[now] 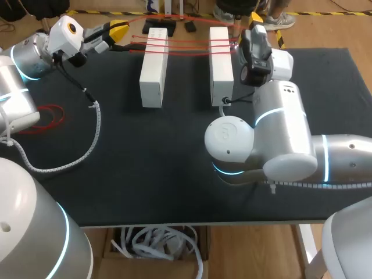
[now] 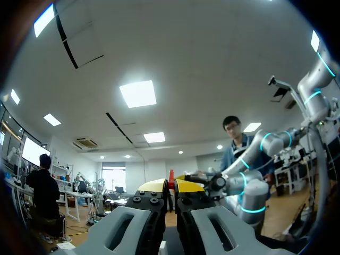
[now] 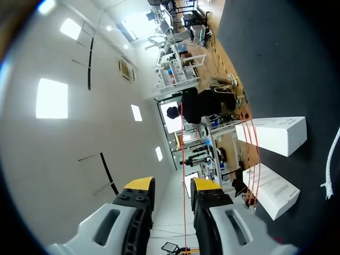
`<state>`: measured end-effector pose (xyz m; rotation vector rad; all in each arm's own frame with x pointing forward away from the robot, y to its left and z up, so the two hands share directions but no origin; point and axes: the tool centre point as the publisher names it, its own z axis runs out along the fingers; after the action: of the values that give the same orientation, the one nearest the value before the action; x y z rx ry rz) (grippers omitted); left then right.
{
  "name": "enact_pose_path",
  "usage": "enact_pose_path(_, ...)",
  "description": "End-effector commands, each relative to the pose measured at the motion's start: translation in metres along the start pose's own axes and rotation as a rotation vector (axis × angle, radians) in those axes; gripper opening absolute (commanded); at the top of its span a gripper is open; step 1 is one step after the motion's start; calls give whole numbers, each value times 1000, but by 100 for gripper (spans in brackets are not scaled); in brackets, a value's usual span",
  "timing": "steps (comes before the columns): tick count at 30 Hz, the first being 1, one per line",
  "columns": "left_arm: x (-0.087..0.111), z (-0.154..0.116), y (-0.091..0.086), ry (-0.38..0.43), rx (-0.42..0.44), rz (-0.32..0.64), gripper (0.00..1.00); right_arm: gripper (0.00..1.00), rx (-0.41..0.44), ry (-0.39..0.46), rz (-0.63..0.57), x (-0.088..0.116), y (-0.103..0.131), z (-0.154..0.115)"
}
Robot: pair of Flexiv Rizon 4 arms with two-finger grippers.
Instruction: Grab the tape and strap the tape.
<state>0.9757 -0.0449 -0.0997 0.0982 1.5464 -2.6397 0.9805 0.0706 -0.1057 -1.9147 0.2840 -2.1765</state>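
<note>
Two white blocks (image 1: 154, 70) (image 1: 221, 64) stand side by side, apart, at the far middle of the black surface (image 1: 174, 174). Several strands of red tape (image 1: 186, 46) lie across their tops, their left ends free, short of the left fingers. One more strand arcs past the blocks' far ends.

A red coil (image 1: 43, 119) lies flat near the left edge, well apart from the blocks. A white spiral cable (image 1: 87, 145) trails from the left arm (image 1: 29, 58) across the surface between coil and blocks.

The left arm enters from the left along the far edge, its left fingers (image 1: 118, 27) pointing toward the left block. In the left wrist view the left fingers (image 2: 154, 186) are nearly together, with the tape pinched between the yellow tips.

The right arm (image 1: 273, 139) enters from the right, elbow low over the near middle, forearm folded back toward the right block's far end. There the right fingers (image 1: 256, 18) are mostly hidden behind the wrist. In the right wrist view the right fingers (image 3: 139, 183) stand narrowly apart. One tape strand runs through the gap, clear of both.
</note>
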Motion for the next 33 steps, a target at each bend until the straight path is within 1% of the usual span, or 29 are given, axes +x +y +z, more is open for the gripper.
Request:
enact_pose_path(1,-1,-1,1,3,1,0,0,23,-6,-4,-1,0,-2,0)
enact_pose_path(3,-1,-1,1,3,1,0,0,21,-7,-7,-1,-1,-3,0)
enact_pose_path(7,-1,-1,1,3,1,0,0,12,-8,-9,-3,-2,-3,0)
enact_pose_path(10,-1,-1,1,3,1,0,0,0,-10,-11,-4,-2,-3,0)
enact_pose_path(33,-1,-1,1,3,1,0,0,0,-10,-23,-11,-3,-3,-1)
